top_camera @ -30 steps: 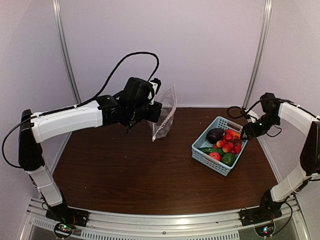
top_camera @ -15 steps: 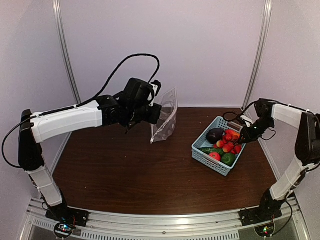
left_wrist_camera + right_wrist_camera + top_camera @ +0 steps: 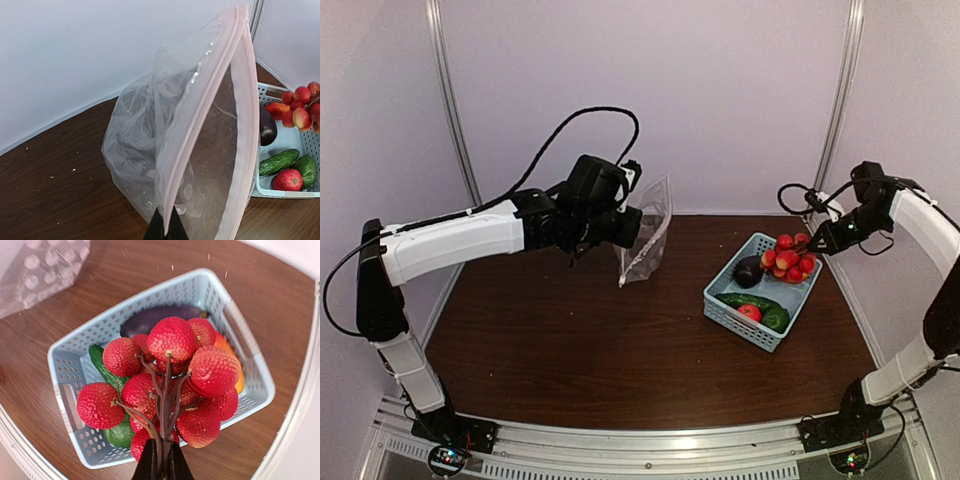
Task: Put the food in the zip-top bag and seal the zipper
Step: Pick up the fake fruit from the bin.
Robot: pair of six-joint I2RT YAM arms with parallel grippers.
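Note:
My left gripper [image 3: 165, 231] is shut on the rim of the clear zip-top bag [image 3: 150, 150], which hangs open above the table [image 3: 645, 235]; its pinkish zipper [image 3: 200, 120] gapes toward the basket. My right gripper [image 3: 163, 465] is shut on the brown stem of the cluster of small red fruits [image 3: 172, 380], lifted above the basket [image 3: 790, 258]. Still in the basket lie the dark purple eggplant [image 3: 748, 270], green cucumber [image 3: 740, 301], red tomato [image 3: 750, 312], green lump [image 3: 776, 318] and an orange-red piece [image 3: 226, 347].
The light-blue slotted basket [image 3: 720, 310] stands at the right of the brown table [image 3: 570, 350]. White walls and metal posts [image 3: 840, 100] close the back and sides. Small crumbs [image 3: 62, 172] dot the wood near the bag.
My right gripper has closed on the fruit cluster's stem and lifted it up out of the basket. The left arm and bag have stayed almost still.

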